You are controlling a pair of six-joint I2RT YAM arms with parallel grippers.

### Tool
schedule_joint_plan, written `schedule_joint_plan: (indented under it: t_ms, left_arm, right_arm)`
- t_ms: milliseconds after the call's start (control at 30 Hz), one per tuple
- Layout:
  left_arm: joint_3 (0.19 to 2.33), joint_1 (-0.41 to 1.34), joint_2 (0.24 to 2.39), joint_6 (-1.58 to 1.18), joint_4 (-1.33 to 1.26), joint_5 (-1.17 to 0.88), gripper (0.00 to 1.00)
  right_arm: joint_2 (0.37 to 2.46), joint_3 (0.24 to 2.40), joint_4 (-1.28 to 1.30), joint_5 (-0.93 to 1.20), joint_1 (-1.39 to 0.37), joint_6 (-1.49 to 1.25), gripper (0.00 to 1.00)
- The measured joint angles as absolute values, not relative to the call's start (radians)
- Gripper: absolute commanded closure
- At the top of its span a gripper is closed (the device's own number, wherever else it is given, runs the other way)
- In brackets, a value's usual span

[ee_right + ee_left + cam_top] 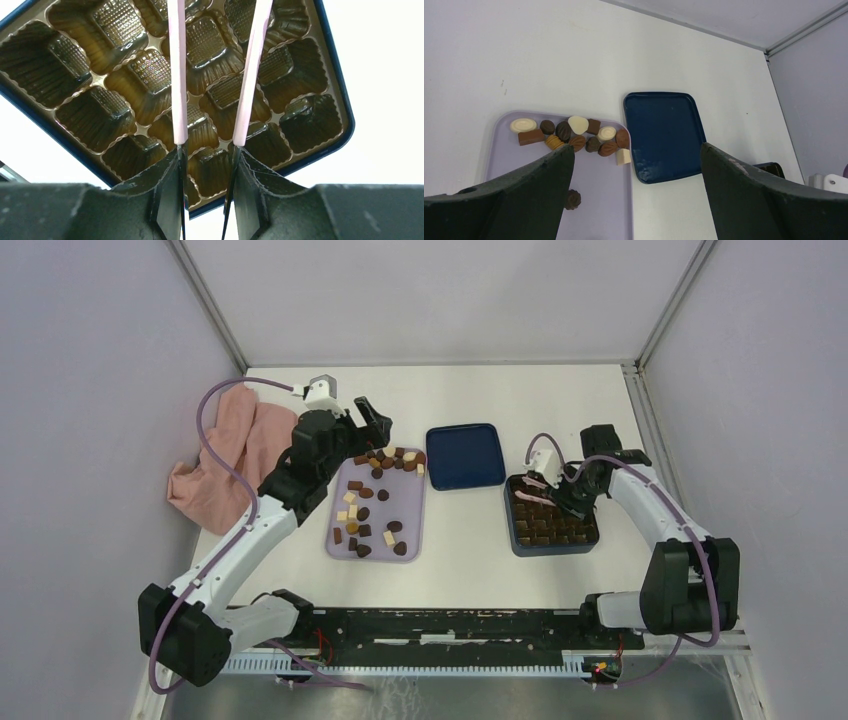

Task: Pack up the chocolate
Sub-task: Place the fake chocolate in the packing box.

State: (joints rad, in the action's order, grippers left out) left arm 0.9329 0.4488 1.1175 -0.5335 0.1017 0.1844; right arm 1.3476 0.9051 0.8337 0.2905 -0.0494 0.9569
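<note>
Several dark, mid-brown and cream chocolate pieces [375,505] lie scattered on the flat lilac tray [410,505], with a cluster [574,135] at its far end. My left gripper [370,425] hangs open above that far end, and nothing is between its fingers [636,150]. The dark blue box [515,530] with brown grid compartments [95,117] stands to the right. My right gripper [540,490] carries two thin pink blades [177,75] over the box. The blades stand apart with nothing seen between them, and their tips are out of the wrist view.
A dark blue lid [465,455] lies flat between tray and box, and also shows in the left wrist view [664,135]. A pink cloth [225,460] is bunched at the table's left edge. Grey walls close the table in on three sides.
</note>
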Motion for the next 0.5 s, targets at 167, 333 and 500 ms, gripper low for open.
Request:
schedule_joint_plan:
  t_ms: [167,333,500]
  left_arm:
    - [0.933,0.449,1.115,-0.533,0.102,0.183,0.0]
    - [0.933,0.449,1.101,-0.533,0.099,0.18,0.0]
    - [0.939,0.449,1.087,-0.533,0.097,0.172,0.0]
  right_arm:
    - [1.355,0.945,0.853,0.305,-0.049,0.957,0.61]
    - [1.351,1.036,0.886,0.379,-0.05,0.966,0.62]
    - [1.33,1.087,0.895,0.471,-0.099,0.976,0.62]
